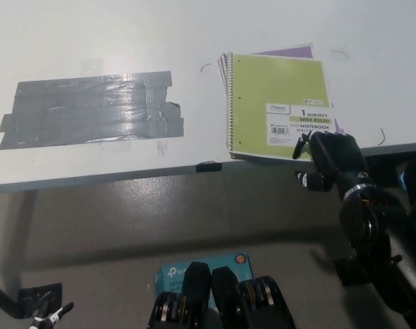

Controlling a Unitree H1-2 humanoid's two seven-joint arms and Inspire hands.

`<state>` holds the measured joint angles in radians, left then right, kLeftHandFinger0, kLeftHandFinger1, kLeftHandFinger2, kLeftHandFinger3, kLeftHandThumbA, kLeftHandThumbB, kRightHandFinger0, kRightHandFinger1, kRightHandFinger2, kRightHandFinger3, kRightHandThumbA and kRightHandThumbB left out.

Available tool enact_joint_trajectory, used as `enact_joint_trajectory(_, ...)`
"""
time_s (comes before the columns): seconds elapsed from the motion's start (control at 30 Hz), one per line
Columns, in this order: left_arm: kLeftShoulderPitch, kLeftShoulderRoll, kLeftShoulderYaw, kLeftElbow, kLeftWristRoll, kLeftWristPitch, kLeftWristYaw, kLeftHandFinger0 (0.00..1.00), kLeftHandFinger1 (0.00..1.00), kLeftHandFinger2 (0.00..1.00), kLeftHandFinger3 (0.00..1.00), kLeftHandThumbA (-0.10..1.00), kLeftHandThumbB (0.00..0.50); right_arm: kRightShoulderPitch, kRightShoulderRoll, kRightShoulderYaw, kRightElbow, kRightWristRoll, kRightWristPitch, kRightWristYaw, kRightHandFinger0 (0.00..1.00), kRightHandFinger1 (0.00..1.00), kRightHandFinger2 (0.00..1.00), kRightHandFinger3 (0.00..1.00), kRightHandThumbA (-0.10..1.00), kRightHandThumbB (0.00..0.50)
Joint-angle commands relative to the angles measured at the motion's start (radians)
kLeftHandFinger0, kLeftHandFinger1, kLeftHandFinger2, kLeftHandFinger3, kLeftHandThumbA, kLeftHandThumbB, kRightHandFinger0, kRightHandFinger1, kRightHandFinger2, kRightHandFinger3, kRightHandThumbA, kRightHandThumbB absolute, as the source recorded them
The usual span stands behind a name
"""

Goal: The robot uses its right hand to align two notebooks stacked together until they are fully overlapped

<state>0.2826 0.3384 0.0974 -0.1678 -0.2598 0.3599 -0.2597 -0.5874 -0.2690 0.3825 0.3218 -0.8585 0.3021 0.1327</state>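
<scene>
A green notebook (277, 103) lies on the white desk (112, 41), covering a purple notebook (290, 51) whose edge shows only along the green cover's far and right sides. The black right robot hand (329, 161) sits at the green notebook's near right corner, at the desk edge, fingers curled and touching the cover without gripping it. Grey tape (91, 110) patches the desk well left of the green notebook. The left robot hand shows only its fingertips, at the bottom left of the view.
</scene>
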Motion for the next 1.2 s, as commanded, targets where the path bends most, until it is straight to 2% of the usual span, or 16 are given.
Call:
enact_joint_trajectory(0.0, 0.016, 0.017, 0.010, -0.019, 0.004, -0.027, -0.010, 0.25, 0.49, 0.56, 1.00, 1.00, 0.500, -0.020, -0.025, 0.003, 0.029, -0.003, -0.011, -0.017, 0.16, 0.13, 0.20, 0.58, 0.73, 0.136)
enact_joint_trajectory(0.07, 0.022, 0.018, 0.008, -0.023, 0.013, -0.028, -0.006, 0.23, 0.49, 0.56, 1.00, 1.00, 0.500, -0.009, -0.028, -0.001, 0.038, 0.002, -0.021, -0.031, 0.19, 0.09, 0.18, 0.58, 0.72, 0.143)
enact_joint_trajectory(0.1, 0.030, 0.016, 0.009, -0.028, 0.010, -0.030, -0.008, 0.26, 0.51, 0.56, 1.00, 1.00, 0.500, 0.001, -0.029, -0.006, 0.033, 0.009, -0.026, -0.036, 0.31, 0.15, 0.22, 0.56, 0.69, 0.153)
enact_joint_trajectory(0.2, 0.036, 0.012, 0.012, -0.035, 0.004, -0.015, -0.004, 0.26, 0.52, 0.57, 1.00, 1.00, 0.500, 0.003, -0.042, -0.001, 0.036, 0.006, -0.024, -0.025, 0.51, 0.27, 0.28, 0.50, 0.72, 0.155)
enact_joint_trajectory(0.3, 0.039, 0.013, 0.012, -0.038, -0.001, -0.011, -0.008, 0.27, 0.53, 0.59, 1.00, 1.00, 0.500, -0.004, -0.049, 0.006, 0.045, 0.001, -0.020, -0.014, 0.59, 0.34, 0.34, 0.49, 0.76, 0.153)
enact_joint_trajectory(0.47, 0.038, 0.020, 0.009, -0.038, 0.005, -0.017, -0.011, 0.26, 0.54, 0.59, 1.00, 1.00, 0.500, -0.023, -0.072, 0.030, 0.072, -0.017, -0.067, -0.049, 0.56, 0.28, 0.29, 0.47, 0.77, 0.157)
enact_joint_trajectory(0.57, 0.034, 0.019, 0.010, -0.035, 0.007, -0.017, -0.009, 0.26, 0.52, 0.56, 1.00, 1.00, 0.500, -0.041, -0.092, 0.053, 0.088, -0.033, -0.105, -0.066, 0.48, 0.17, 0.17, 0.36, 0.80, 0.158)
enact_joint_trajectory(0.63, 0.032, 0.019, 0.010, -0.034, 0.006, -0.015, -0.009, 0.26, 0.53, 0.57, 1.00, 1.00, 0.500, -0.051, -0.099, 0.066, 0.097, -0.040, -0.110, -0.069, 0.52, 0.18, 0.17, 0.35, 0.84, 0.164)
enact_joint_trajectory(0.67, 0.033, 0.019, 0.010, -0.032, 0.004, -0.021, -0.011, 0.27, 0.53, 0.57, 1.00, 1.00, 0.500, -0.059, -0.106, 0.074, 0.106, -0.047, -0.145, -0.106, 0.47, 0.10, 0.12, 0.32, 0.81, 0.169)
enact_joint_trajectory(0.73, 0.030, 0.022, 0.008, -0.029, 0.008, -0.021, -0.012, 0.27, 0.53, 0.57, 1.00, 1.00, 0.500, -0.069, -0.110, 0.087, 0.121, -0.054, -0.165, -0.120, 0.45, 0.07, 0.09, 0.32, 0.85, 0.164)
enact_joint_trajectory(0.77, 0.029, 0.023, 0.008, -0.028, 0.009, -0.021, -0.012, 0.23, 0.50, 0.56, 1.00, 1.00, 0.500, -0.073, -0.113, 0.096, 0.122, -0.057, -0.175, -0.120, 0.49, 0.10, 0.15, 0.44, 0.86, 0.156)
enact_joint_trajectory(0.8, 0.029, 0.023, 0.007, -0.028, 0.010, -0.020, -0.012, 0.23, 0.50, 0.56, 1.00, 1.00, 0.500, -0.077, -0.116, 0.107, 0.118, -0.066, -0.172, -0.107, 0.50, 0.10, 0.15, 0.46, 0.90, 0.147)
enact_joint_trajectory(0.9, 0.032, 0.025, 0.003, -0.030, 0.017, -0.021, -0.012, 0.24, 0.49, 0.55, 1.00, 1.00, 0.500, -0.082, -0.119, 0.138, 0.116, -0.087, -0.179, -0.112, 0.49, 0.04, 0.10, 0.45, 0.98, 0.173)
enact_joint_trajectory(0.93, 0.032, 0.025, 0.003, -0.031, 0.017, -0.017, -0.010, 0.34, 0.52, 0.55, 1.00, 1.00, 0.500, -0.087, -0.117, 0.143, 0.121, -0.085, -0.193, -0.130, 0.46, 0.00, 0.03, 0.38, 0.97, 0.178)
enact_joint_trajectory(1.0, 0.036, 0.024, 0.000, -0.033, 0.021, -0.019, -0.011, 0.33, 0.53, 0.56, 1.00, 1.00, 0.500, -0.089, -0.116, 0.148, 0.117, -0.081, -0.210, -0.141, 0.52, 0.00, 0.01, 0.38, 0.98, 0.180)
enact_joint_trajectory(1.17, 0.031, 0.024, 0.000, -0.037, 0.016, -0.007, -0.012, 0.29, 0.50, 0.55, 1.00, 1.00, 0.500, -0.108, -0.102, 0.142, 0.102, -0.079, -0.207, -0.143, 0.59, 0.03, 0.06, 0.43, 0.96, 0.168)
